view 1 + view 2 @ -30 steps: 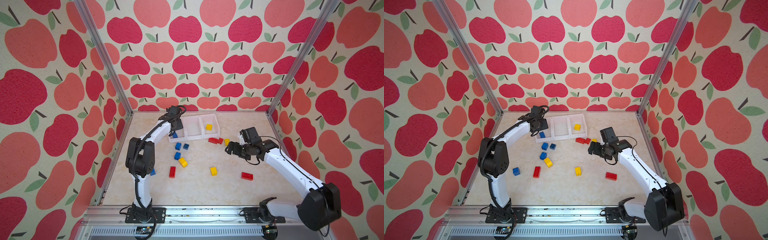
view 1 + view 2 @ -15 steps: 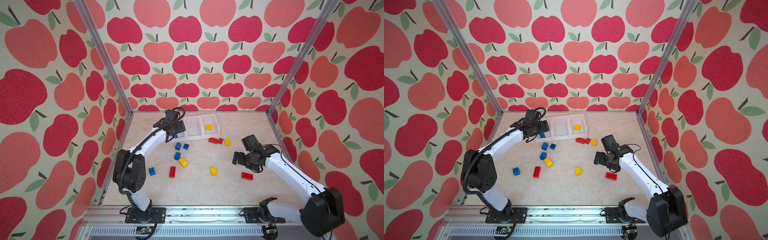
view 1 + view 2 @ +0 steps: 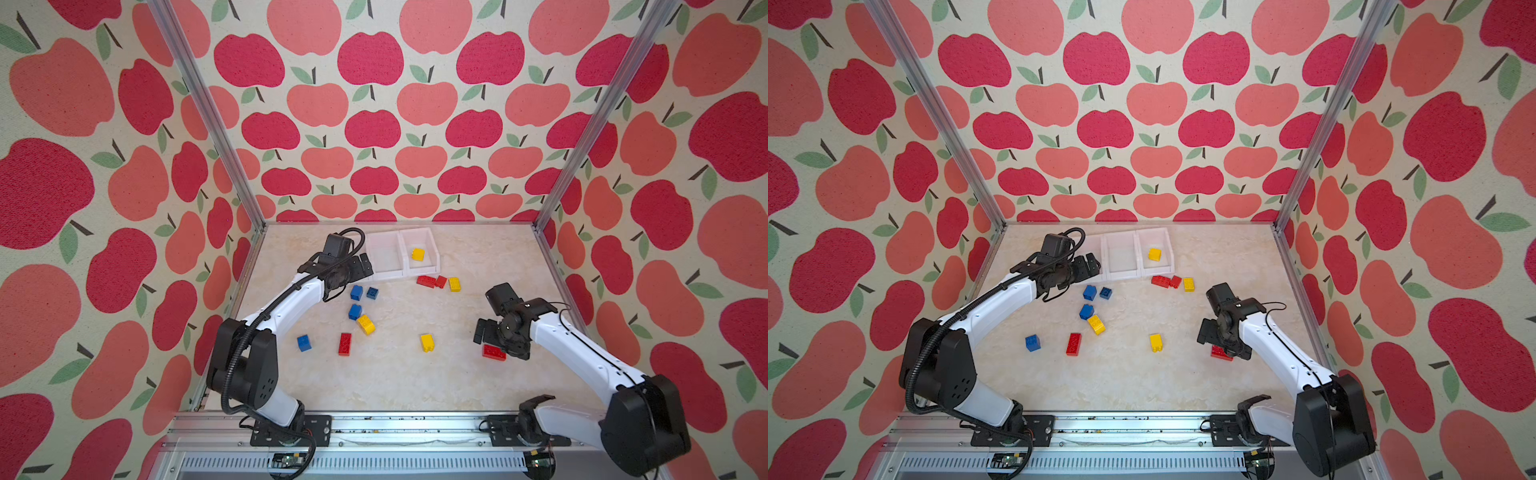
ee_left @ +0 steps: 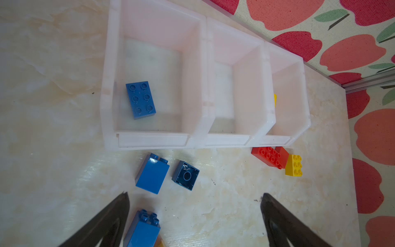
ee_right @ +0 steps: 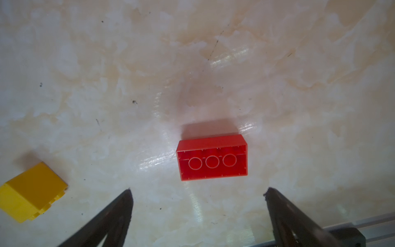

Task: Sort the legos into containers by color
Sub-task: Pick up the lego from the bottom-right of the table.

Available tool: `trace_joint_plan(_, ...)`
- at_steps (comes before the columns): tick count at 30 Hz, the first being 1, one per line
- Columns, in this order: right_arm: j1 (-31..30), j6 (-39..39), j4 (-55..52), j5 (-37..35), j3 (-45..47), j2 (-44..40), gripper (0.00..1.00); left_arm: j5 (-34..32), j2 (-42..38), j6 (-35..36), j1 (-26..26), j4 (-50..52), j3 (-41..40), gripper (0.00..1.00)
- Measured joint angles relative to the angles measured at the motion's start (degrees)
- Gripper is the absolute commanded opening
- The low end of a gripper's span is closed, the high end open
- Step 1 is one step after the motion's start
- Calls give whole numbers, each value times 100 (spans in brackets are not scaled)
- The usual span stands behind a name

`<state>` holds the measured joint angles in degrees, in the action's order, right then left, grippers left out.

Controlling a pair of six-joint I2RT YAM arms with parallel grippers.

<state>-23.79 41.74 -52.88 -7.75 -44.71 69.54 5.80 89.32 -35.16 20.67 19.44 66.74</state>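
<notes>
A pale marbled table (image 3: pixel 395 382) strewn with legos (image 3: pixel 366 324) is shown from above. Nearest, at the right, the right gripper (image 5: pixel 197 192) is held low, its jaws spread wide and empty, over an upturned red brick (image 5: pixel 212 158) with its hollow side up. To the left, along the same near band, a yellow brick (image 3: pixel 427 343), a red oblong (image 3: pixel 344 344) and a blue brick (image 3: pixel 304 343) are scattered well apart. Farther back, left of centre, three blue pieces (image 3: pixel 356 292) are clustered, one touching a yellow oblong. Beyond them the left gripper (image 4: pixel 195 195) is poised by the left bin, jaws likewise spread and holding nothing. At the right, a red pair (image 3: pixel 426 281) and a yellow block (image 3: pixel 454 284) are gathered just in front of the containers (image 4: pixel 154 140). Farthest, near the back wall, these three joined white bins are seen: a blue oblong (image 4: pixel 140 99) in the left one, nothing in the middle, a yellow piece (image 3: pixel 417 254) in the right. The bricks are judged light, rigid and smooth, so apt to slip. The red brick is best pinched squarely across its two long flat walls, at mid-length.
</notes>
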Motion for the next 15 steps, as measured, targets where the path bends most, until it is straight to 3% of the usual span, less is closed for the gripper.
trace_joint_plan(15, 127, -2, 472, -35, 428, 286, 94, 177, -184, -109, 0, -144, -199, 100)
